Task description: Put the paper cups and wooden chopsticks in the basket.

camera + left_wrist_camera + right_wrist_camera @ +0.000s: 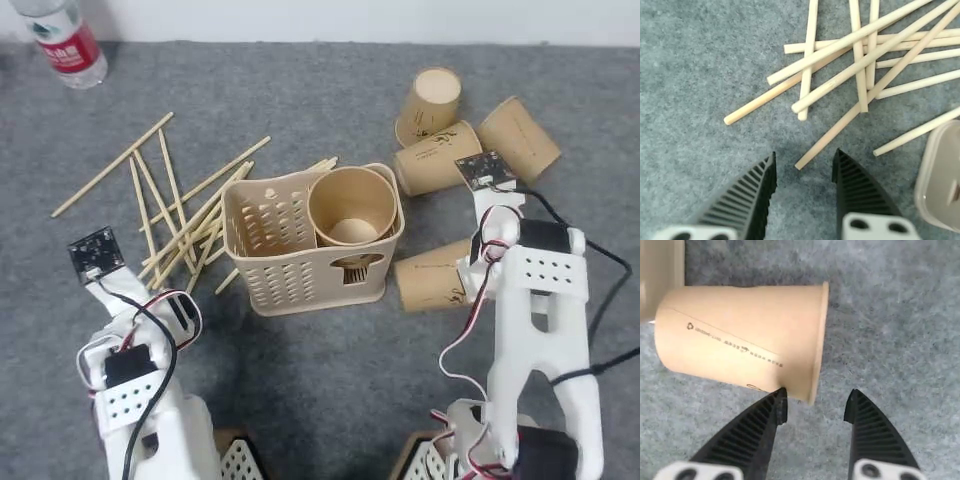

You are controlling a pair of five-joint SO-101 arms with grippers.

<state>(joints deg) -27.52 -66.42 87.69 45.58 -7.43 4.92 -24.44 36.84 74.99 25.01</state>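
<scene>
High view: the basket (290, 270) stands mid-bench (320, 400) with one paper cup (352, 205) upright inside. Wooden chopsticks (185, 215) lie scattered to its left, three cups (437, 160) on their sides and one upside down to its right

Left wrist view: left jaws spread, a chopstick end (805, 161) between their tips

Right wrist view: right jaws spread, one tip at a lying cup (740, 345)'s rim

This looks like a robotics lab or test bench. The desk (330, 400) is covered in grey felt-like matting and backs onto a plain white wall (350, 18). The left arm (140, 395) and right arm (545, 330) are white plastic with bare wires (462, 335) and exposed circuit boards (97, 252). A water bottle (65, 42) sits at a far corner.
</scene>
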